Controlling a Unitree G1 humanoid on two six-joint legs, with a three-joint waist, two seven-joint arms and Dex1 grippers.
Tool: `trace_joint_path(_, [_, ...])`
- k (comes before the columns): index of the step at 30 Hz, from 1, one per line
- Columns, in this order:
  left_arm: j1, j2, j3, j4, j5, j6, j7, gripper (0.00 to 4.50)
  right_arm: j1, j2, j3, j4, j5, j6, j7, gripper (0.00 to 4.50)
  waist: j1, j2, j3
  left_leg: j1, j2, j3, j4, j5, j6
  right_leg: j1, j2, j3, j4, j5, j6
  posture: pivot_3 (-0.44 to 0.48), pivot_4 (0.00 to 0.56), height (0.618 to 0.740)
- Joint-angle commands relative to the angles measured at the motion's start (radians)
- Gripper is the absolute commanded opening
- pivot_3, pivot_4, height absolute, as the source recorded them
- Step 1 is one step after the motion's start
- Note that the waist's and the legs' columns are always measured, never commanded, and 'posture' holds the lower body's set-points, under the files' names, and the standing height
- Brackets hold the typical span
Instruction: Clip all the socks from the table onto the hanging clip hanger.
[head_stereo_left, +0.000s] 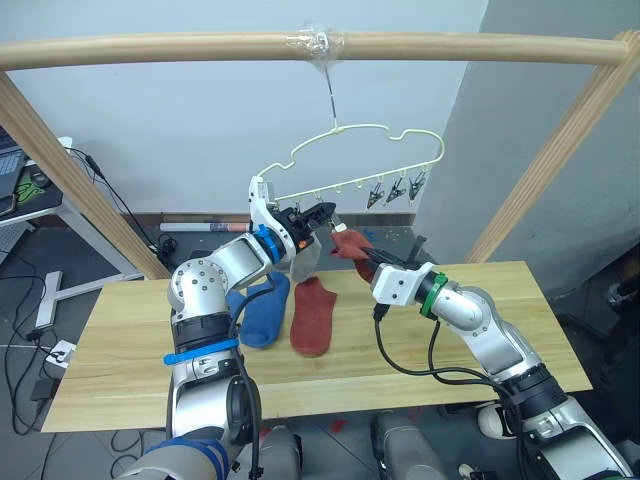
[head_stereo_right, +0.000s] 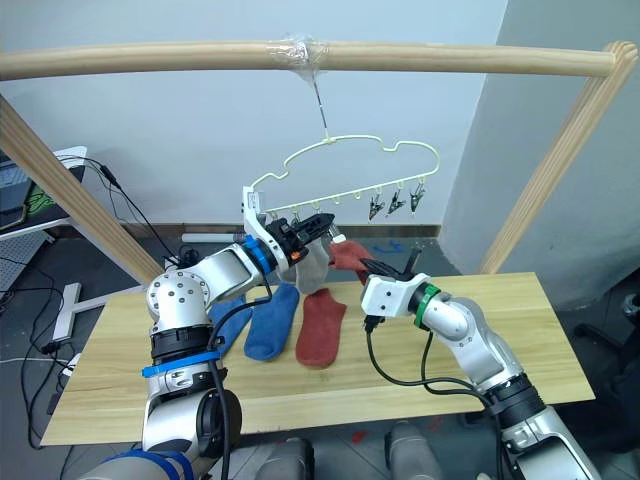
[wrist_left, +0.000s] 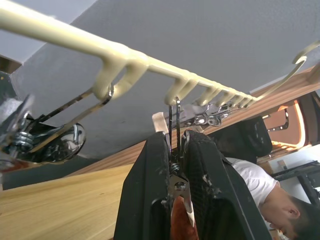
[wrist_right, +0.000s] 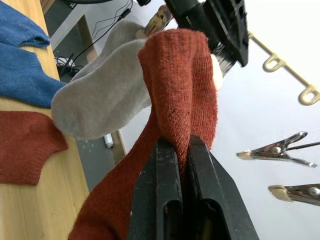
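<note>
The pale-yellow clip hanger (head_stereo_left: 366, 148) hangs from the wooden pole. My left gripper (head_stereo_left: 326, 212) is shut on one of its metal clips (wrist_left: 175, 125), squeezing the clip between both fingers. A brick-red sock (wrist_right: 180, 85) is held up to that clip by my right gripper (head_stereo_left: 368, 258), which is shut on it. Right beside this sock a light grey sock (head_stereo_right: 313, 262) hangs from the hanger. On the table (head_stereo_left: 120, 360) lie two blue socks (head_stereo_left: 262, 310) and another brick-red sock (head_stereo_left: 314, 315).
Three free clips (head_stereo_left: 395, 190) hang toward the hanger's right end. Slanted wooden poles (head_stereo_left: 70, 170) frame both sides of the table. A desk with cables (head_stereo_left: 30, 190) stands at the far left. Part of a person (wrist_left: 260, 192) appears in the left wrist view.
</note>
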Motion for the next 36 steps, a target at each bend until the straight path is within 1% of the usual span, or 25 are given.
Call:
trace_joint_path(1, [-0.014, 0.003, -0.018, -0.04, -0.029, 0.0, -0.006, 0.19, -0.022, 0.006, -0.019, -0.015, 0.003, -0.007, -0.015, 0.01, 0.0, 0.0, 0.0, 0.0, 0.0, 0.0, 0.0, 0.0, 0.0, 0.0, 0.0, 0.0, 0.0, 0.0, 0.0, -0.025, 0.171, 0.74])
trace_joint_path(36, [-0.022, 0.005, -0.022, -0.03, -0.042, -0.015, -0.006, 0.19, -0.005, -0.005, -0.015, -0.004, -0.006, -0.009, -0.013, 0.01, 0.0, 0.0, 0.0, -0.001, 0.0, 0.0, 0.0, 0.0, 0.0, -0.001, 0.0, 0.0, -0.001, 0.0, 0.0, -0.027, 0.178, 0.74])
